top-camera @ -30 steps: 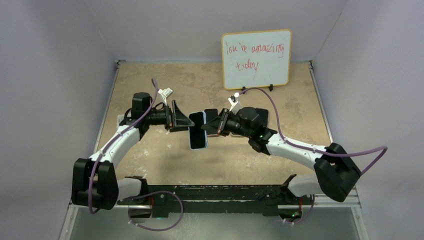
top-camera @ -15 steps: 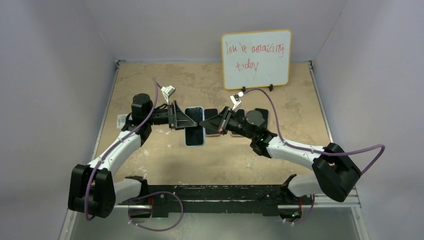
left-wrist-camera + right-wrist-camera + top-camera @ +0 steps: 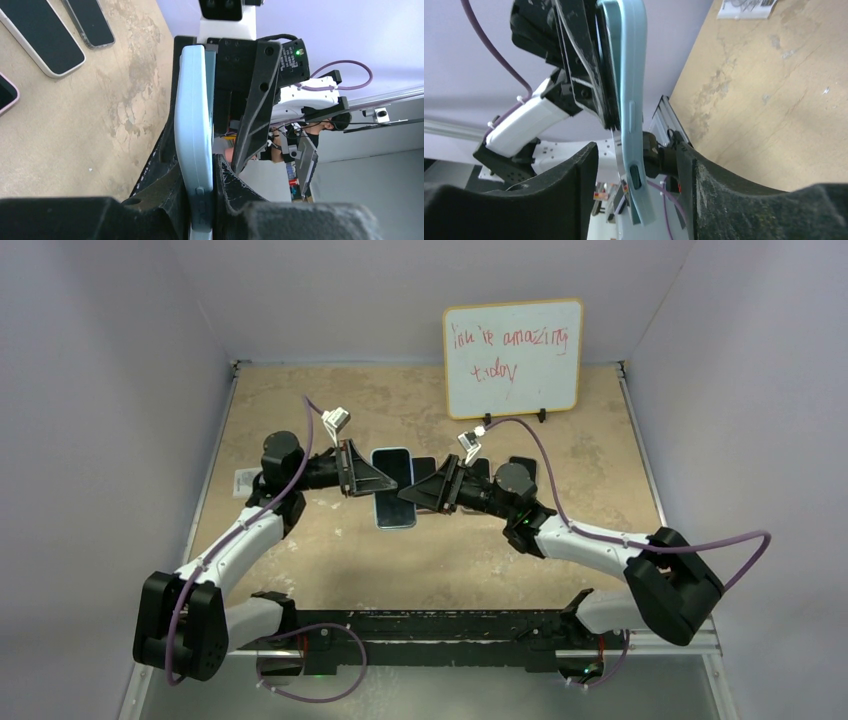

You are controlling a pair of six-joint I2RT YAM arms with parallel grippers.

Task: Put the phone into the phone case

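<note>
The phone case point(image 3: 192, 115), phone point(image 3: 392, 483) apparently within, is clamped edgewise by the left gripper point(image 3: 199, 167); the right gripper point(image 3: 636, 152) is set astride its opposite edge, jaws wide. Its long axis lies crosswise to both.

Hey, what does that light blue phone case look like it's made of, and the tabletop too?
The phone case looks like soft silicone or rubbery plastic: matte pale blue, rounded edges, a moulded button bump, no glare. The tabletop looks like tan stone-patterned laminate or tile, mottled with darker blotches and a dull finish; the look leaves open which of the two it is.
</note>
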